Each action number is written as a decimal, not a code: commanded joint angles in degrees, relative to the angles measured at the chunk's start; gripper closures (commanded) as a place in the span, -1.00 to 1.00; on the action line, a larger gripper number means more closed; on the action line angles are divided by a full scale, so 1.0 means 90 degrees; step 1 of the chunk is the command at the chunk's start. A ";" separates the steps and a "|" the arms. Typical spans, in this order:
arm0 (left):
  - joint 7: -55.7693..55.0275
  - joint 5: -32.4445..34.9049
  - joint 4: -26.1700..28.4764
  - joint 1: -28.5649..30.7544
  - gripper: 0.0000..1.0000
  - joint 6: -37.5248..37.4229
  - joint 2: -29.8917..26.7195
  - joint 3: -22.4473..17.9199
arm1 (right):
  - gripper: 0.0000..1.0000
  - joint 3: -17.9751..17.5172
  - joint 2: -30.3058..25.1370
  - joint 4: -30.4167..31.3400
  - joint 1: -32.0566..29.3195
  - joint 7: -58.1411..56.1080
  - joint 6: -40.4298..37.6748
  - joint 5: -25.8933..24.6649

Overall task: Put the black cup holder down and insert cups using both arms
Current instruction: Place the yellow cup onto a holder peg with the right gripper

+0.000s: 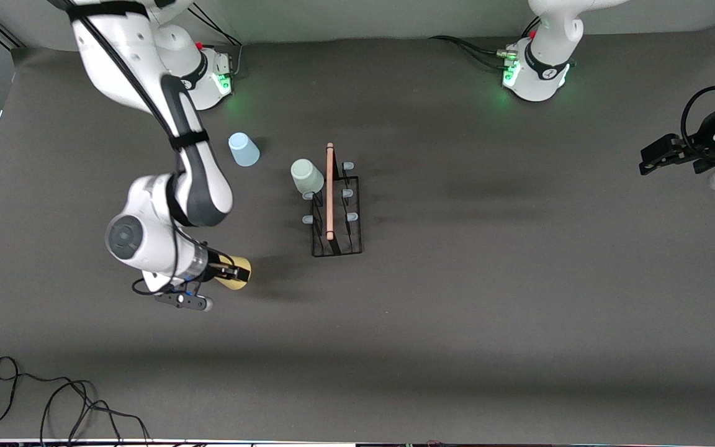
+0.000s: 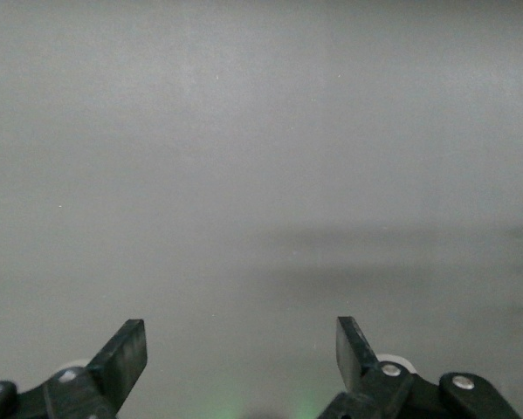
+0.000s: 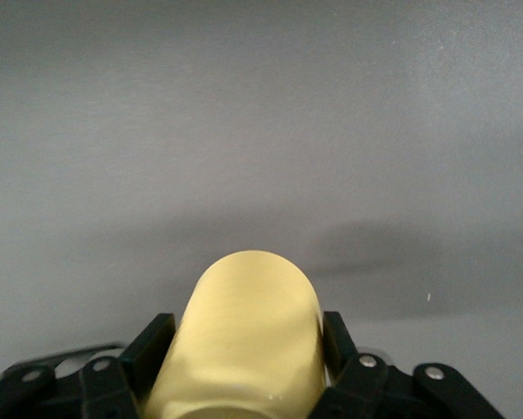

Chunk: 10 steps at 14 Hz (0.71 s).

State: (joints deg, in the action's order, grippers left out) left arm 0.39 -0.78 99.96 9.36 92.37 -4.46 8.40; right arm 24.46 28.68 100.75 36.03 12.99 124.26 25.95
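Right tool (image 1: 232, 271) clamped on the yellow cup (image 1: 238, 274) — fingers (image 3: 152, 345) pressed against both sides of the cup's body, as seen in the right wrist view (image 3: 244, 336). Cup held upside down, low over the dark desk (image 1: 457, 323), toward the right arm's end and nearer the front camera than the other cups.

Black cup holder (image 1: 336, 211) standing upright near the middle of the desk, wooden rod handle (image 1: 330, 190) on top, pale-tipped pegs (image 1: 351, 217) along both sides. Pale green cup (image 1: 306, 176) seated on a peg at the holder's end farther from the camera, on the side toward the right arm. Light blue cup (image 1: 243, 149) standing upside down on the desk, apart from the holder, farther from the camera and toward the right arm's base.

Left tool (image 1: 658, 154) waiting at the left arm's end of the desk, well apart from the holder — fingers (image 2: 126, 353) spread wide, nothing between them, only bare grey surface ahead in the left wrist view.

Black cable (image 1: 53, 397) looped on the desk's near edge.
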 commanded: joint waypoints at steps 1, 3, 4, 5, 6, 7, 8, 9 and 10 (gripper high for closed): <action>-0.0093 -0.0041 -0.0052 0.0005 -0.93 -0.0108 -0.0032 0.0005 | 1.00 0.0016 -0.0647 0.0153 0.0399 0.0857 -0.0359 0.0086; -0.0102 -0.0041 -0.0061 0.0005 -0.93 -0.0127 -0.0042 0.0005 | 1.00 0.0026 -0.0814 0.0133 0.0847 0.1843 -0.0359 -0.0089; -0.0112 -0.0041 -0.0061 -0.0004 -0.93 -0.0137 -0.0051 0.0005 | 1.00 0.0026 -0.0853 0.0133 0.1063 0.2292 -0.0359 -0.0245; -0.0131 -0.0041 -0.0061 -0.0014 -0.93 -0.0147 -0.0061 0.0014 | 1.00 0.0026 -0.0873 0.0133 0.1229 0.2635 -0.0349 -0.0401; -0.0161 -0.0050 -0.0061 -0.0024 -0.93 -0.0147 -0.0061 0.0024 | 1.00 0.0026 -0.0873 0.0143 0.1366 0.2880 -0.0339 -0.0490; -0.0171 -0.0050 -0.0061 -0.0024 -0.94 -0.0147 -0.0071 0.0024 | 1.00 0.0026 -0.0873 0.0162 0.1454 0.2999 -0.0320 -0.0500; -0.0171 -0.0050 -0.0061 -0.0024 -0.94 -0.0156 -0.0071 0.0024 | 1.00 0.0026 -0.0853 0.0221 0.1629 0.3126 -0.0281 -0.0549; -0.0171 -0.0050 -0.0061 -0.0024 -0.94 -0.0156 -0.0071 0.0024 | 1.00 0.0026 -0.0863 0.0318 0.1747 0.3185 -0.0155 -0.0598; -0.0171 -0.0050 -0.0061 -0.0024 -0.94 -0.0166 -0.0081 0.0024 | 1.00 0.0026 -0.0873 0.0435 0.1777 0.3273 -0.0038 -0.0608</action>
State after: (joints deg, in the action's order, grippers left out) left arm -0.07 -0.80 99.95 9.33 92.27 -4.48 8.56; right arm 24.21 21.76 102.08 50.71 40.00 121.65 21.91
